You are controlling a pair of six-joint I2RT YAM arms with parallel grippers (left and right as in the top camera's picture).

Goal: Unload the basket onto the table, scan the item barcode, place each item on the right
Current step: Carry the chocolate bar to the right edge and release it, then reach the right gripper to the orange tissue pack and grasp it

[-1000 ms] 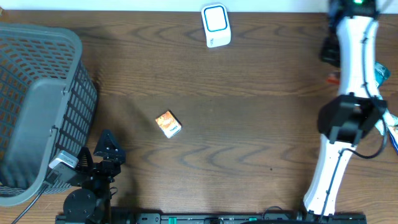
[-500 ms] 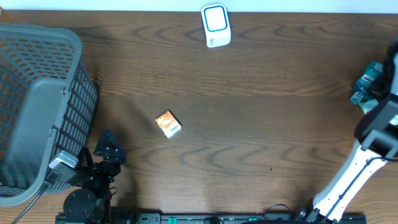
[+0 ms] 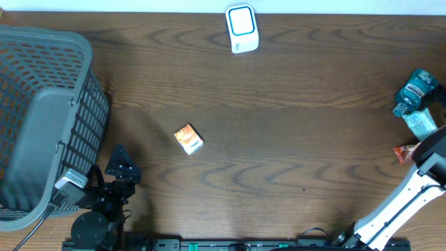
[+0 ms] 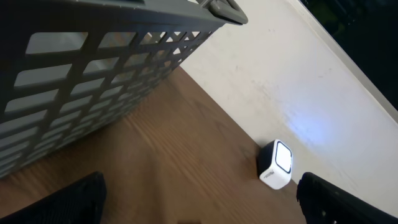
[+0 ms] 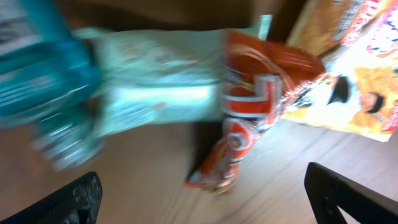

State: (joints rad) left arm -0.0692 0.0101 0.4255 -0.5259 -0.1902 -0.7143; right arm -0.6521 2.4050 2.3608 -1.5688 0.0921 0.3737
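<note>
Dark wood-grain worktop [image 3: 293, 139] carries a white, blue-faced barcode scanner [image 3: 242, 28] at its far edge. Well to the right of that scanner and nearer the robot, a loose heap holds a teal plastic bottle [image 3: 417, 89], a pale green flat packet [image 3: 422, 124] and a red crinkly foil packet [image 3: 404, 153]. The right arm [image 3: 421, 188] hangs over this heap with its jaws wide apart and empty, so the red packet has probably just been let go. In the blurred right wrist view the packet lies just ahead of the jaws. Its long axis runs away from them, roughly crosswise to their closing line. The left arm [image 3: 104, 202], far left of the scanner beside a grey lattice basket [image 3: 42, 118], is much farther off, its jaws also wide and empty.
</note>
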